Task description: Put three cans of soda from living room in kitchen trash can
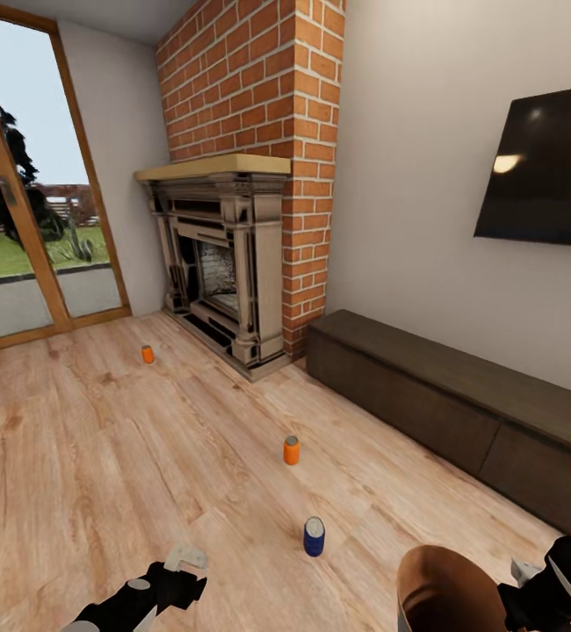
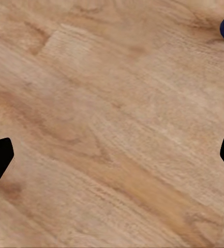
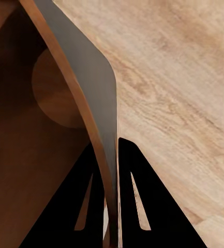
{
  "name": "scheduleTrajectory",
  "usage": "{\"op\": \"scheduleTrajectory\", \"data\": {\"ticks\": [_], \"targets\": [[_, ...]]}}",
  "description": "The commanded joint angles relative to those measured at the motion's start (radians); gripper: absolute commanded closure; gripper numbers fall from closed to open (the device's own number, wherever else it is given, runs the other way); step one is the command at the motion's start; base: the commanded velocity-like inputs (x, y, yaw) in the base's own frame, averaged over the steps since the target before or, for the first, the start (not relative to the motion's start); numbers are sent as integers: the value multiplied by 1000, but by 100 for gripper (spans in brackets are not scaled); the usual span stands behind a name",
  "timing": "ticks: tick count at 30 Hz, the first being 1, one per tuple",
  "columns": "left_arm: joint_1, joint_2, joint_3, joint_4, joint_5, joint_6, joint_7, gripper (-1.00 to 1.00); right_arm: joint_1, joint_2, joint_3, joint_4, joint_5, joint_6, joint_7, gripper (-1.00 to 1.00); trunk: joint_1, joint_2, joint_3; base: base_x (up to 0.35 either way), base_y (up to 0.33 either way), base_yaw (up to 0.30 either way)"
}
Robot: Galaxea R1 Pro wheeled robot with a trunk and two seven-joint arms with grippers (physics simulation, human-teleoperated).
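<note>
Clamped on the wall of the trash can (image 3: 99,103), my right gripper (image 3: 110,206) has one black finger inside the brown interior and one against the grey outside, as the right wrist view shows. From the head camera I see that same arm at the lower right, with the can's brown mouth (image 1: 444,584) held just beside it, low over the plank floor (image 1: 101,456).

My left gripper (image 2: 112,155) hangs with its fingers spread wide, the two dark tips at opposite edges of the left wrist view and nothing but wood grain between them. A dark blue patch at one corner of that view looks like the blue soda can, though I cannot be sure. In the head view the left gripper (image 1: 176,575) sits low at the left, near the blue soda can (image 1: 314,536), which stands upright on the floor between my two arms.

Farther out, an orange soda can (image 1: 292,450) stands upright beyond the blue one. A second orange soda can (image 1: 148,354) stands well apart, near the hearth of the brick fireplace (image 1: 233,254). A long dark cabinet (image 1: 461,412) runs along the wall under the black TV (image 1: 545,171), and a glass door (image 1: 22,219) shows at the left.
</note>
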Motion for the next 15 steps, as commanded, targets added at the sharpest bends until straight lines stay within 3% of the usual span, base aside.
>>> {"op": "scheduleTrajectory", "data": {"ticks": [1,15], "targets": [[0,0,0,0,0,0,0,-100,0,-2,-6,0,-21,8,6,100,0,0,0,243,114,-172],[0,0,0,0,0,0,1,-100,2,-12,-7,-1,-22,8,6,100,0,0,8,305,99,-229]]}}
